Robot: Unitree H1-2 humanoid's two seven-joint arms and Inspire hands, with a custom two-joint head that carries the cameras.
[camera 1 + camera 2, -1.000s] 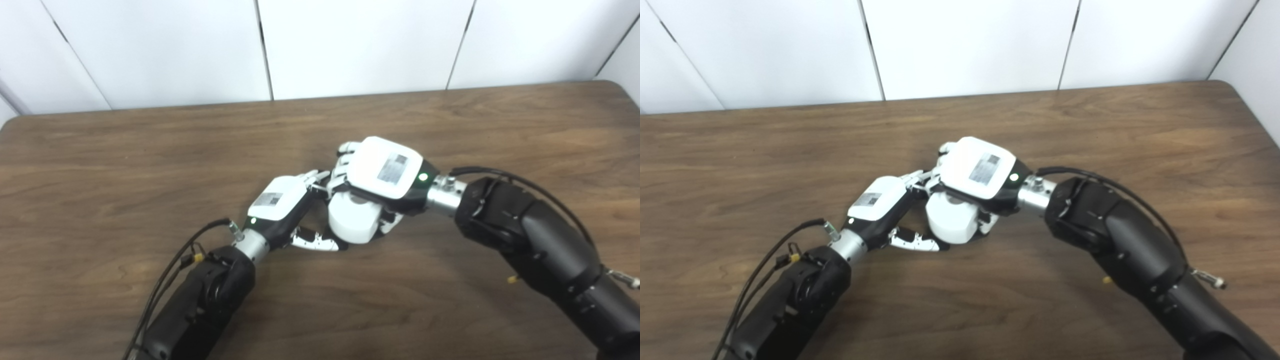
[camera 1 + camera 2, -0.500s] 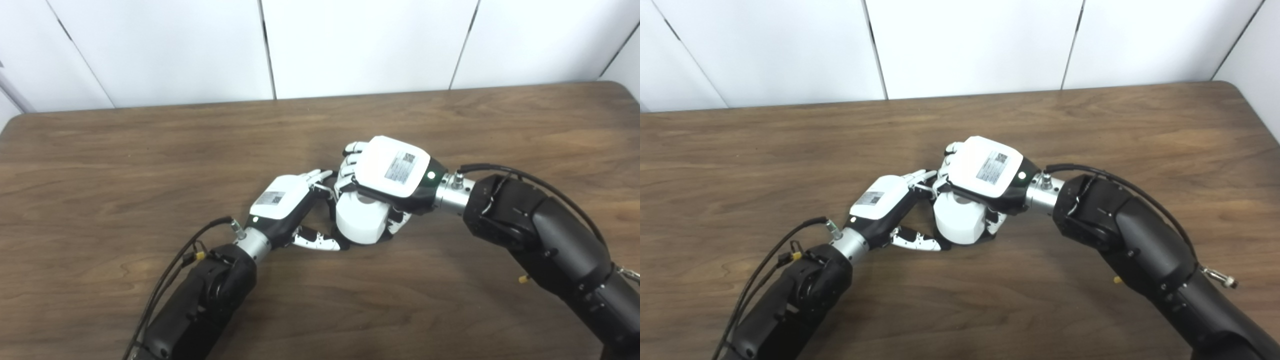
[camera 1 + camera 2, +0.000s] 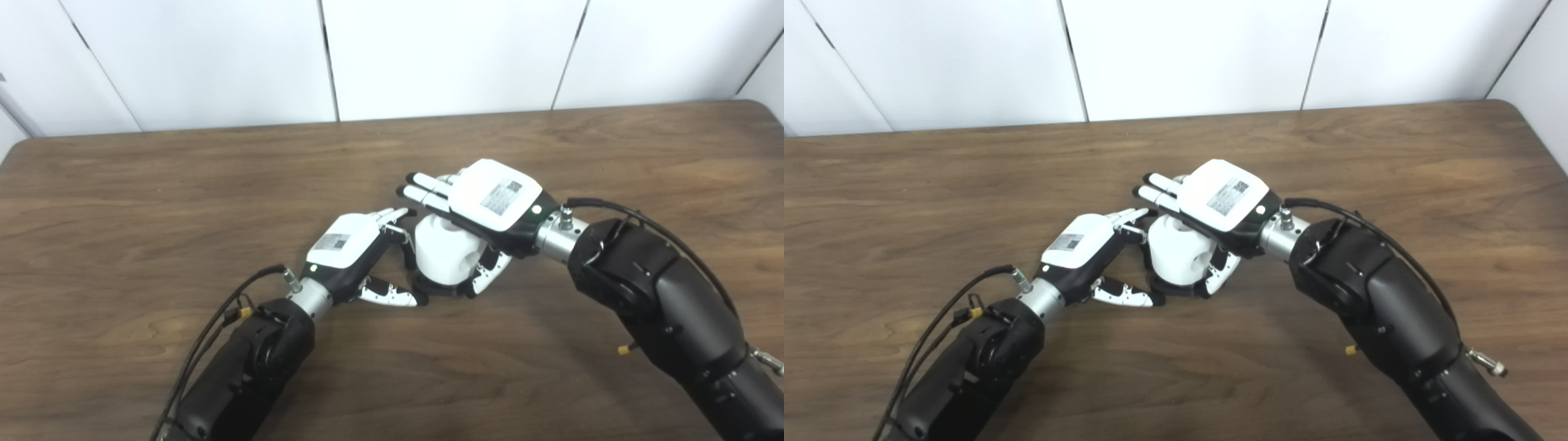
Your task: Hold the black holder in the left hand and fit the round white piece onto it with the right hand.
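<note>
Your left hand (image 3: 352,251): fingers clamped at black holder (image 3: 429,286) | round white piece (image 3: 442,254) sat on holder, mid-bench (image 3: 184,184) | your right hand (image 3: 490,202): fingers spread above piece, gripping nothing.

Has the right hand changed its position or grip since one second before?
Yes. The right hand has opened: its fingers now stretch flat above the round white piece, shifted slightly toward the table's far-right side.
</note>
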